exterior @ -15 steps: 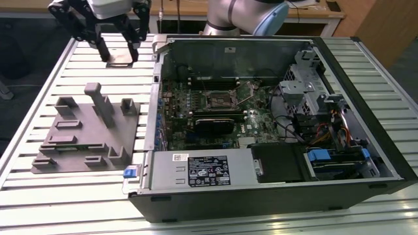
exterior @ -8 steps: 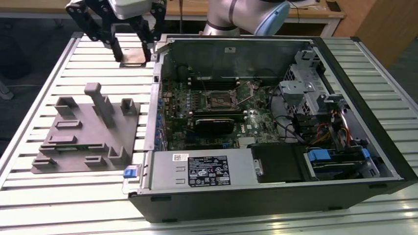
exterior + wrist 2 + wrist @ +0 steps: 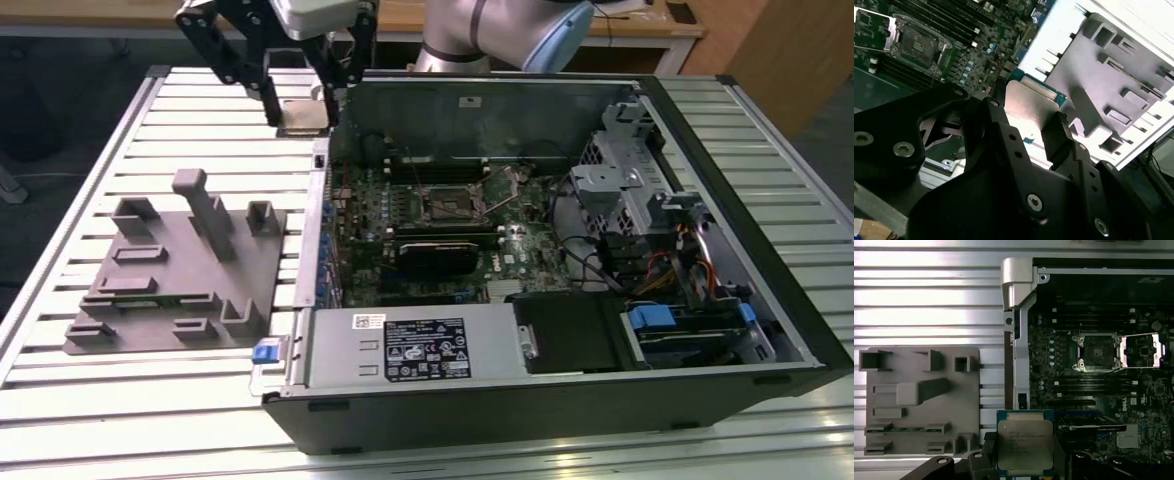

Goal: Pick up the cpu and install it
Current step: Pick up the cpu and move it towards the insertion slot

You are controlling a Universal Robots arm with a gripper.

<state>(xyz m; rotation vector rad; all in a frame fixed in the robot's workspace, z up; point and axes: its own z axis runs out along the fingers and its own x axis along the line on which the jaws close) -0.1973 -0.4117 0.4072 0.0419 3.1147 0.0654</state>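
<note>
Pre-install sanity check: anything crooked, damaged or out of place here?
Nothing stands out. The cpu sits square in the gripper, pale metal top showing. The socket looks empty, its metal frame flipped open beside it. The grey fixture lies flat.

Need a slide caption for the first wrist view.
Claw grips the cpu by opposite edges; the grey fixture and the open socket lie beyond.

cpu (image 3: pixel 1029 107): almost whole between the jaws in the first wrist view.
arm (image 3: pixel 494 30): cut off at the exterior view's top edge.
</note>
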